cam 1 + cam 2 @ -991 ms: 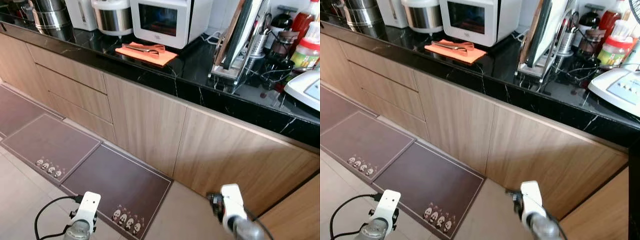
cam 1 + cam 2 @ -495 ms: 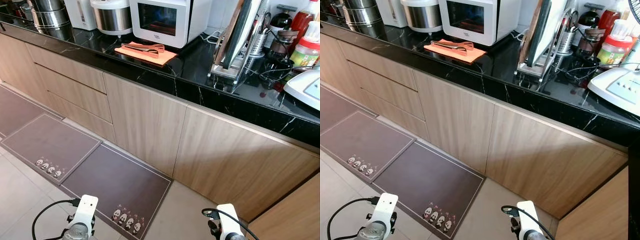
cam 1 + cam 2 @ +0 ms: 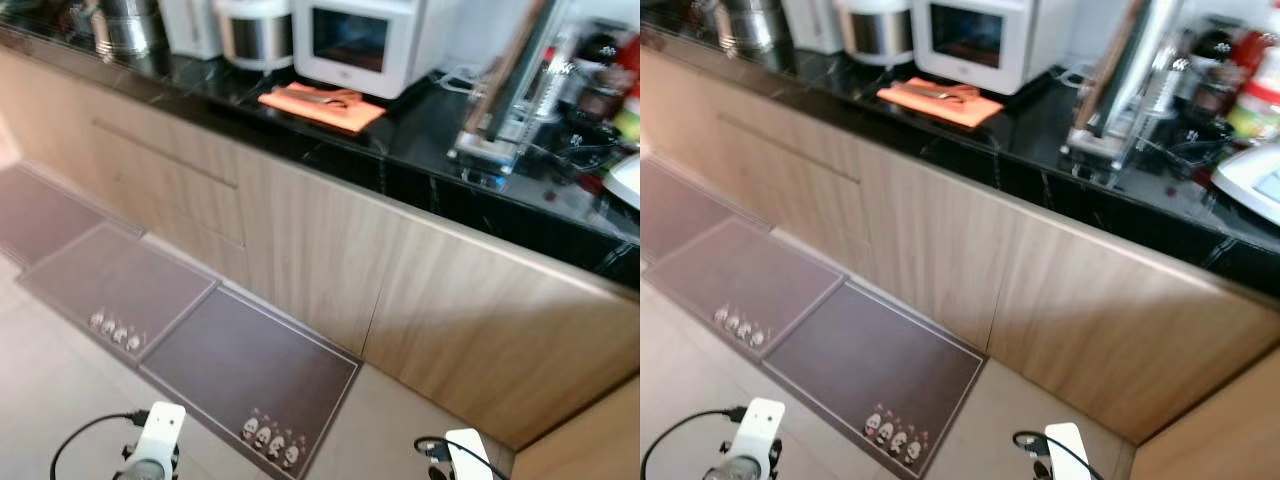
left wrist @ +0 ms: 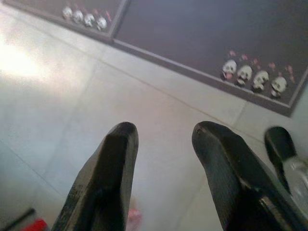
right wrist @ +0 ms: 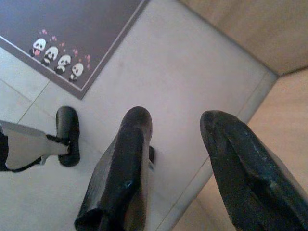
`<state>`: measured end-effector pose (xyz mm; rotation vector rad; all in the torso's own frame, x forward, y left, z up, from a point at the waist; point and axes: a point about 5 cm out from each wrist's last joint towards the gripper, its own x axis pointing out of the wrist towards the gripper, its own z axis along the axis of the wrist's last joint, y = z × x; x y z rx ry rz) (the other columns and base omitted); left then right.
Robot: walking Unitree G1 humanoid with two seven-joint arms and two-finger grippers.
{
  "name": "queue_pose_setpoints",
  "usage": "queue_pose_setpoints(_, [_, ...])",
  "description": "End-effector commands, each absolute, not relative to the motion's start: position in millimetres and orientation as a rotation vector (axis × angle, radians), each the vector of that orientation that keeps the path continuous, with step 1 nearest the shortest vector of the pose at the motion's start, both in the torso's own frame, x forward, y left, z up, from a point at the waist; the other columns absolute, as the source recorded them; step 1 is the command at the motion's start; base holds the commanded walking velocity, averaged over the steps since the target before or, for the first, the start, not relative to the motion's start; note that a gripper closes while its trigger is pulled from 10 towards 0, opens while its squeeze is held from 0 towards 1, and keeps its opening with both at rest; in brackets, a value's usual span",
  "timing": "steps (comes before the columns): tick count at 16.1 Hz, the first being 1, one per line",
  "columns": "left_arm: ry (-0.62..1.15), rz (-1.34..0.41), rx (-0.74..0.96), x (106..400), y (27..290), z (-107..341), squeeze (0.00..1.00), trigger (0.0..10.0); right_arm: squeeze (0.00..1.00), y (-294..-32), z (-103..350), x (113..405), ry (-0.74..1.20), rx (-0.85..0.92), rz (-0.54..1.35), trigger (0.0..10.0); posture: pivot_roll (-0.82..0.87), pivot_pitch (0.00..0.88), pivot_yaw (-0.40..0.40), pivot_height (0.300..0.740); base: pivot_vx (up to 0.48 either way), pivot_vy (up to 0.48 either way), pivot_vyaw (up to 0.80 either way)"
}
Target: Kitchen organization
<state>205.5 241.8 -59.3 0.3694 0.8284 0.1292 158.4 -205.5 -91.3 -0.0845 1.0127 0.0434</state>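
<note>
On the black counter [image 3: 420, 150] lies an orange cloth [image 3: 322, 104] with a pair of tongs on it, in front of a white microwave [image 3: 365, 40]. Left of that stand a rice cooker [image 3: 255, 30] and a steel pot [image 3: 125, 28]. A dish rack [image 3: 505, 95] with upright boards stands to the right, with bottles behind it, blurred. Both arms hang low, far below the counter. My left gripper [image 4: 163, 132] is open over pale floor tiles. My right gripper [image 5: 175, 118] is open over the floor near the cabinet foot. Neither holds anything.
Wooden cabinet fronts and drawers [image 3: 300, 240] run under the counter. Two dark floor mats with panda prints [image 3: 250, 370] [image 3: 115, 290] lie along them. A wooden panel [image 3: 590, 440] closes the right side. The head views are blurred.
The whole picture has shifted right and blurred, so the camera has moved. My right arm has dropped lower than a second ago. Nothing on the counter has moved.
</note>
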Motion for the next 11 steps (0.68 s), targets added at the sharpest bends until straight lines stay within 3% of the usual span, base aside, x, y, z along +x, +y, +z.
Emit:
queue_pose_setpoints(1, [0.838,0.115,0.355,206,237,-61,0.00,10.0,0.00,-215,-94,149,1.043,-0.083,0.016,10.0,-0.02,0.000,-0.017,0.740,0.000,0.349,0.00])
queue_pose_setpoints(8, [0.832,0.112,0.355,209,236,-59,0.00,10.0,0.00,-219,-92,150,1.034,-0.076,0.004,10.0,-0.02,0.000,-0.018,0.740,0.000,0.348,0.00])
queue_pose_setpoints(11, [0.838,0.118,0.345,208,236,-60,0.00,10.0,0.00,-212,-88,164,1.013,-0.060,0.006,10.0,-0.02,0.000,-0.028,0.740,0.000,0.347,-0.50])
